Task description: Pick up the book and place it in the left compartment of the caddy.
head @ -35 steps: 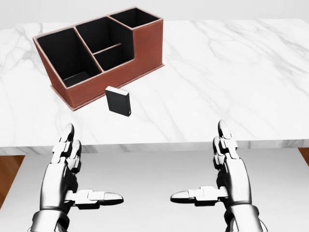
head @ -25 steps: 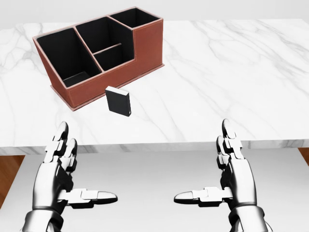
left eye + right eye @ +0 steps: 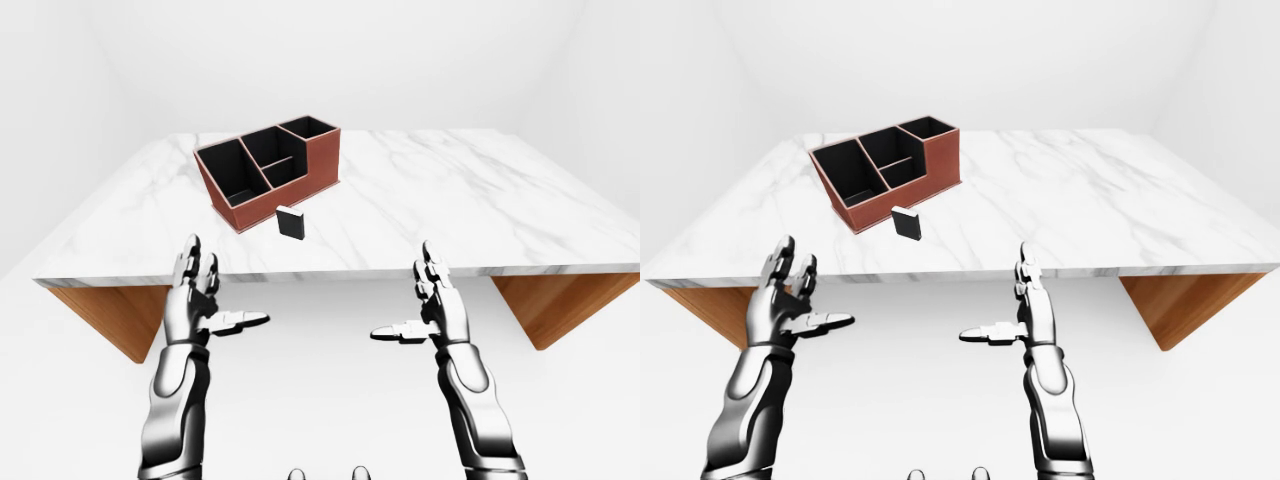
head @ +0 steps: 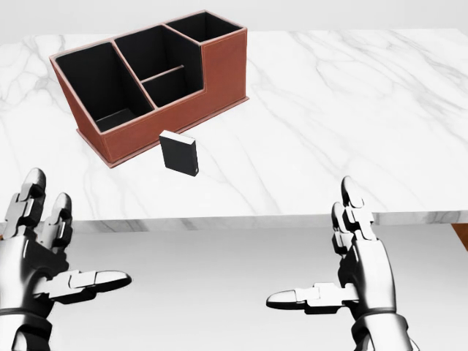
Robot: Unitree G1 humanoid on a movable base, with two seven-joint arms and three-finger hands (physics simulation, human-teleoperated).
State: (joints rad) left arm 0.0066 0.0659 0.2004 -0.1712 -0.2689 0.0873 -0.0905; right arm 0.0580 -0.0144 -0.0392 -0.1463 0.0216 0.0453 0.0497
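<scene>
A small black book (image 4: 180, 153) stands upright on the white marble table (image 4: 329, 110), just below the caddy in the head view. The red-brown caddy (image 4: 150, 77) has black compartments; its left compartment (image 4: 99, 84) is the largest and open. My left hand (image 4: 55, 256) is open at the lower left, below the table's edge. My right hand (image 4: 344, 267) is open at the lower right, also below the edge. Both hands are empty and well apart from the book.
The table's near edge (image 4: 256, 219) runs across the head view between my hands and the book. Wooden table supports (image 3: 110, 315) show under both ends in the eye views. White floor and walls surround the table.
</scene>
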